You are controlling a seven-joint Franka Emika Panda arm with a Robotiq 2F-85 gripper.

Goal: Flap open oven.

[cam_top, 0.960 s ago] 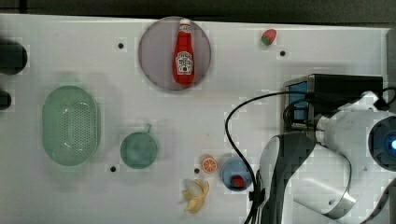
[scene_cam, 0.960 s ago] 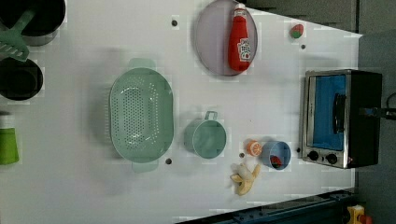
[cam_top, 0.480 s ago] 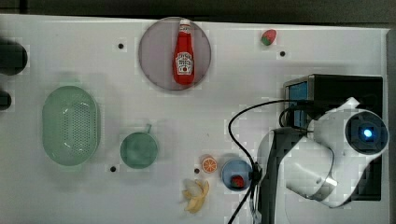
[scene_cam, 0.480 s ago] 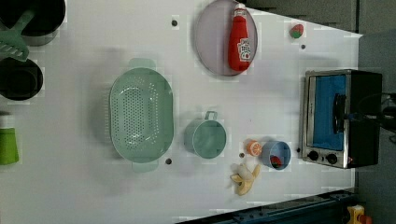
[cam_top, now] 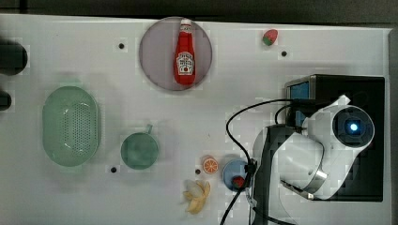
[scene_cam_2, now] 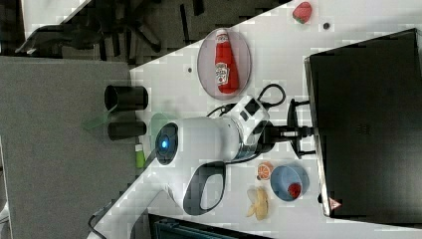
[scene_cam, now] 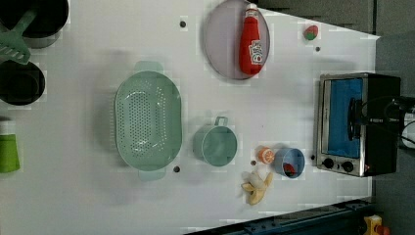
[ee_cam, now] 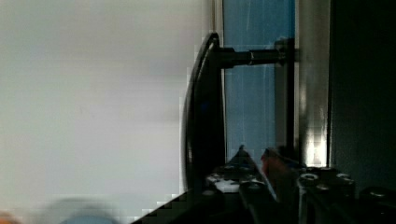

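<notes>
Tool [scene_cam_2: 297,133] at oven [scene_cam_2: 368,124] door handle [ee_cam: 203,107]; grip state unclear. Blue cup [scene_cam: 289,163] holds red item. Plate [cam_top: 157,56] carries ketchup bottle [cam_top: 184,55]. Oven door closed.

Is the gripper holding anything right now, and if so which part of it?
Cannot be told. The gripper is at the oven door's handle, but whether it grips it is unclear.

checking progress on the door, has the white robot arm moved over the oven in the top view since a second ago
Yes. The white robot arm has shifted toward the top view's left across the black-topped, silver-framed toaster oven, toward its blue glass door.
</notes>
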